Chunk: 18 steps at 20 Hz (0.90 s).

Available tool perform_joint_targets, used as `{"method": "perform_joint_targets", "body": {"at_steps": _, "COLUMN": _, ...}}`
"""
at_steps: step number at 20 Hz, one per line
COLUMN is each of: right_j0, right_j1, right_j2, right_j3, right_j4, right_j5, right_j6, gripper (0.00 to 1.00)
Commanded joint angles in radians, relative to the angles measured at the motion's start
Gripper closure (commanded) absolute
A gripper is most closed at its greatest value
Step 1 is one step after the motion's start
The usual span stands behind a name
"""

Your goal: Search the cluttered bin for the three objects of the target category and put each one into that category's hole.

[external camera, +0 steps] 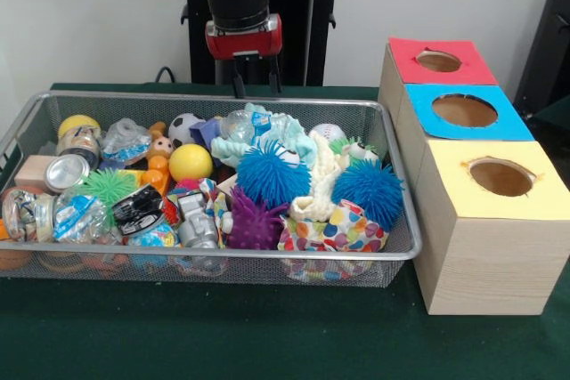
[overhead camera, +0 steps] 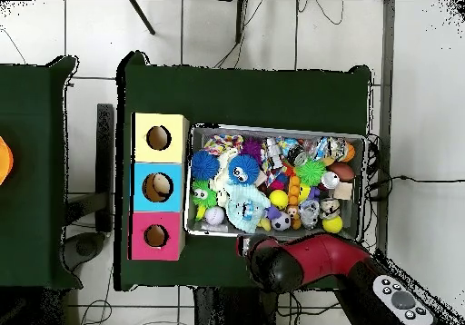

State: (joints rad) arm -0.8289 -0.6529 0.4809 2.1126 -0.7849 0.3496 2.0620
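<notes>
The wire-mesh bin (external camera: 223, 254) is full of toys and cloths; it also shows in the overhead view (overhead camera: 277, 129). A white cloth with multicoloured polka dots (external camera: 334, 230) lies at the bin's front right corner, partly under a cream cloth (external camera: 319, 186); it also shows in the overhead view (overhead camera: 221, 144). A smaller dotted patch (external camera: 190, 190) peeks out near the middle. A third is hidden. The yellow-surround hole (external camera: 501, 177) (overhead camera: 158, 138) is in the nearest wooden box. My gripper (external camera: 256, 86) hangs open and empty above the bin's far rim, near its middle.
Blue-surround (external camera: 464, 110) and red-surround (external camera: 438, 60) holes sit behind the yellow one. Two blue spiky balls (external camera: 272, 175) (external camera: 368, 189), a purple spiky ball (external camera: 254, 224), a mint-green cloth (external camera: 272, 129), a yellow ball (external camera: 191, 163) and crushed plastic bottles crowd the bin.
</notes>
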Motion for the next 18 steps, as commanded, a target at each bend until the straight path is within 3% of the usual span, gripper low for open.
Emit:
{"method": "perform_joint_targets", "body": {"at_steps": 1, "right_j0": -0.006, "right_j1": 0.22, "right_j2": -0.012, "right_j3": -0.288, "right_j4": -0.101, "right_j5": 0.063, "right_j6": -0.141, "gripper": 0.0}}
{"method": "perform_joint_targets", "body": {"at_steps": 7, "right_j0": -0.005, "right_j1": 0.219, "right_j2": -0.003, "right_j3": -0.298, "right_j4": -0.09, "right_j5": 0.08, "right_j6": -0.15, "gripper": 0.0}}
{"method": "perform_joint_targets", "body": {"at_steps": 14, "right_j0": 0.008, "right_j1": -0.022, "right_j2": 0.04, "right_j3": -0.139, "right_j4": 0.014, "right_j5": 0.163, "right_j6": -0.128, "gripper": 0.0}}
{"method": "perform_joint_targets", "body": {"at_steps": 18, "right_j0": 0.02, "right_j1": -0.108, "right_j2": 0.063, "right_j3": -0.103, "right_j4": 0.073, "right_j5": 0.209, "right_j6": -0.122, "gripper": 0.0}}
